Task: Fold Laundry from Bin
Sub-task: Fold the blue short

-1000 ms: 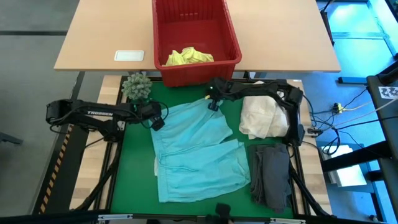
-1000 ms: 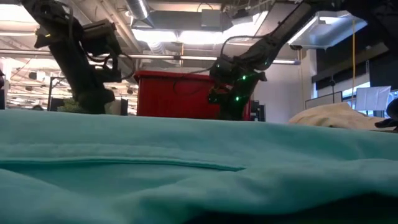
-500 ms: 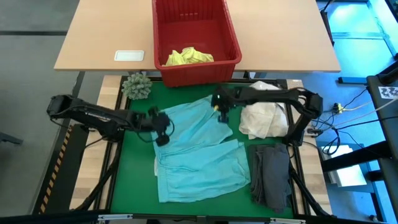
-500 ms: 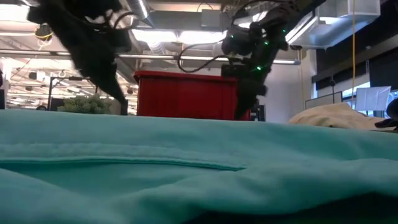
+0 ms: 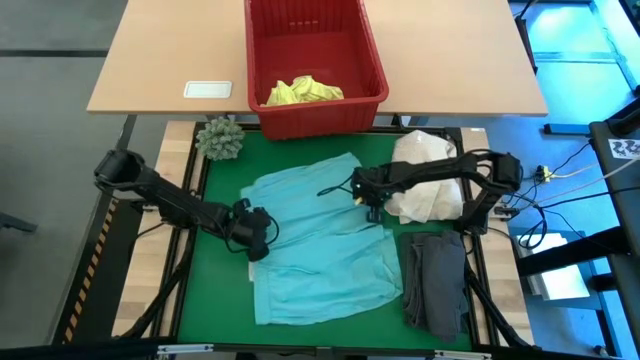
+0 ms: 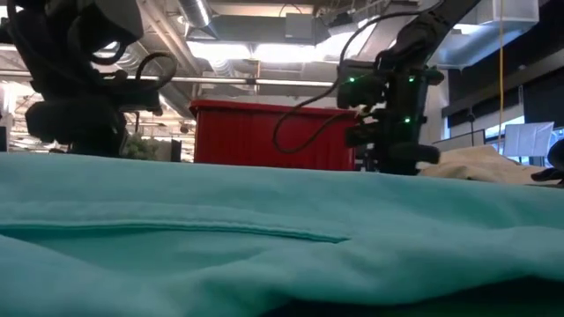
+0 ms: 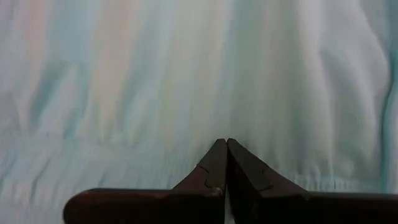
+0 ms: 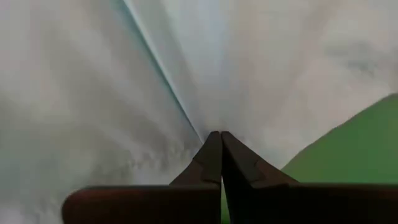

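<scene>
My left gripper [image 5: 255, 232] and right gripper [image 5: 368, 197] each pinch the turquoise garment [image 5: 320, 265] (fingers pressed together); I should fold evenly, both edges level.

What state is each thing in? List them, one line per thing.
Turquoise garment: spread on the green mat, partly folded, pinched at both side edges.
Left end effector: shut on the turquoise garment's left edge.
Right end effector: shut on its right edge.
Bin: upright, nearly emptied.
Yellow garment: crumpled in the bin.
Grey garment: folded, lying right of the turquoise one.
Cream bundle: bunched, unfolded.
</scene>
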Tool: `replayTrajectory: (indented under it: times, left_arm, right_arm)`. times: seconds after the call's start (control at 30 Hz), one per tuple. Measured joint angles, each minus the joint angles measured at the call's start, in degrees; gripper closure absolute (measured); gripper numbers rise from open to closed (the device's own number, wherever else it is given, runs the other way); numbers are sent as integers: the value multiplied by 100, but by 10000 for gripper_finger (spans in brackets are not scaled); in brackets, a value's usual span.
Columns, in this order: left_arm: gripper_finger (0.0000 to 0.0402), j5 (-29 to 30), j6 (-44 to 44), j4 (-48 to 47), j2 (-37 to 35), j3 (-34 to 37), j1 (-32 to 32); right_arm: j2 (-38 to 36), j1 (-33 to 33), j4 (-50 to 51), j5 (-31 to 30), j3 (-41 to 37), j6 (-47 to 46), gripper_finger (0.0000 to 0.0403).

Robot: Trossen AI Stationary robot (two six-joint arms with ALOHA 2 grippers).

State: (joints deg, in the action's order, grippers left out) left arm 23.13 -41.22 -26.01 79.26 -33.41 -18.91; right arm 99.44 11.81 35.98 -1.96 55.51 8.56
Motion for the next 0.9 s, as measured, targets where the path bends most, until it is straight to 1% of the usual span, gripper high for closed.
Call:
replayTrajectory:
  times: [0.13, 0.27, 0.4, 0.53, 0.63, 0.7, 0.8, 0.9]
  left_arm:
    - [400, 28, -41, -179, -5, -2, -25]
    - [400, 184, 211, -421, -155, -45, 8]
    - [400, 396, 584, -771, -471, -379, 50]
    - [400, 392, 1003, -846, -711, -765, -158]
    - [400, 262, 1248, -707, -687, -932, -532]
    - [400, 188, 1323, -604, -557, -966, -842]
    - [400, 133, 1250, -442, -276, -1007, -1349]
    - [400, 253, 1074, -166, 75, -1212, -1747]
  right_arm:
    - [-187, -154, 271, -5, -31, -84, 403]
    - [-614, -177, 291, -397, 90, -212, 403]
    - [-1130, -173, 276, -789, 311, -277, 403]
    - [-1651, -374, 85, -770, 406, -388, 403]
    - [-1854, -823, -6, -630, 407, -401, 403]
    - [-1880, -1245, -38, -637, 407, -402, 403]
    - [-1854, -1925, -156, -901, 407, -390, 403]
    - [-1816, -2540, -367, -1180, 407, -407, 403]
